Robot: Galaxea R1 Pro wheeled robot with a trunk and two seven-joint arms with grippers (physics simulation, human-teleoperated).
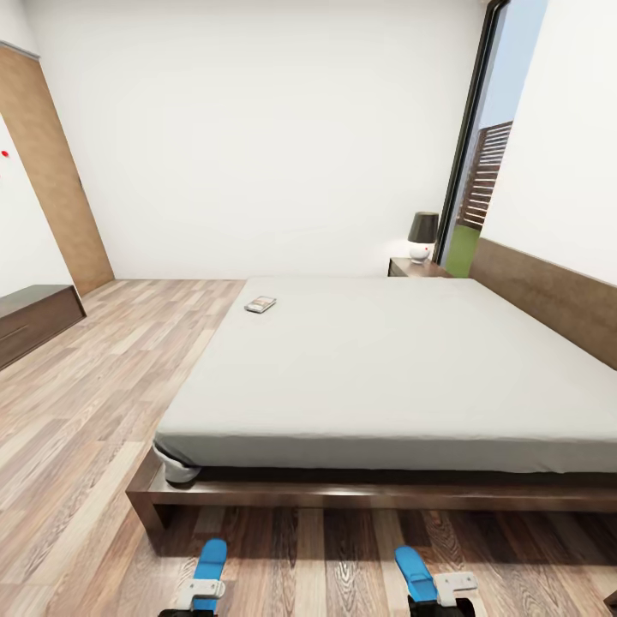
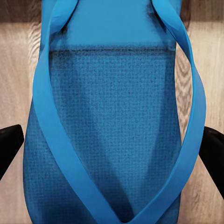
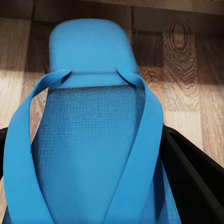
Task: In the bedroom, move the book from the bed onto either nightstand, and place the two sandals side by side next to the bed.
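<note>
- Blue, woven-textured foam with thin smooth straps made up both sandals, held over the plank floor (image 1: 77, 411) near the side of the bed (image 1: 386, 368).
- Left end effector (image 1: 202, 591) clasped the left sandal (image 1: 209, 567), a black finger (image 2: 8, 144) at each edge of the sole.
- Right end effector (image 1: 446, 591) gripped the right sandal (image 1: 415, 572), dark fingers (image 3: 191, 177) flanking it; both sandals lay level, pointing away from the bed.
- Off-white mattress, matte and flat, carried the small thin book (image 1: 260, 304) near its far left corner.
- Dark glossy nightstand (image 1: 416, 268) stood beyond the bed, with a lamp (image 1: 422, 236) on top.
</note>
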